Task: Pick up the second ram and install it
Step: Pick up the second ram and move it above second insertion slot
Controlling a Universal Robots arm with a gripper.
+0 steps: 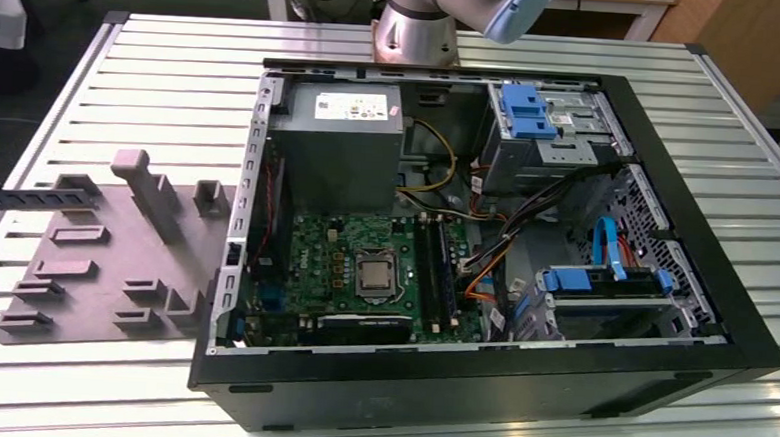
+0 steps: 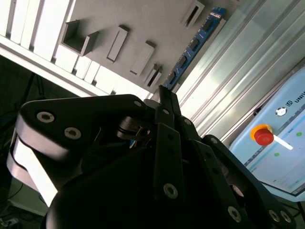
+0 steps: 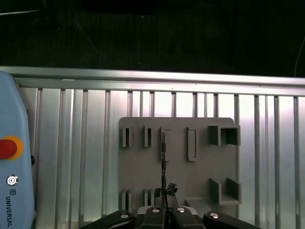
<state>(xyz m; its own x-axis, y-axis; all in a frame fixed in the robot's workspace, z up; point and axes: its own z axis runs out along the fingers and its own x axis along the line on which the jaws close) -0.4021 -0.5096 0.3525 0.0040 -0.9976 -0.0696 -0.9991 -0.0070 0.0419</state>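
Observation:
The second ram (image 2: 194, 45), a long blue-green stick with black chips, stands on edge over the grey holder plate (image 3: 200, 176). The first wrist view shows the second ram (image 3: 163, 157) edge-on as a thin dark line running from my fingertips across the plate. My gripper (image 3: 165, 194) has its fingers drawn close together on the stick's near part; in the second wrist view my gripper (image 2: 163, 91) meets the stick's end. The second ram (image 1: 47, 198) sits at the exterior view's left, by the plate's edge. It does not rest in its slot but is lifted.
The open computer case (image 1: 488, 384) lies at the exterior view's right, with the green motherboard (image 1: 347, 266), its long black slots (image 1: 434, 271) and the grey power-supply box (image 1: 334, 140). A pendant with a red stop button (image 3: 8, 148) lies on the slatted table (image 1: 157, 76).

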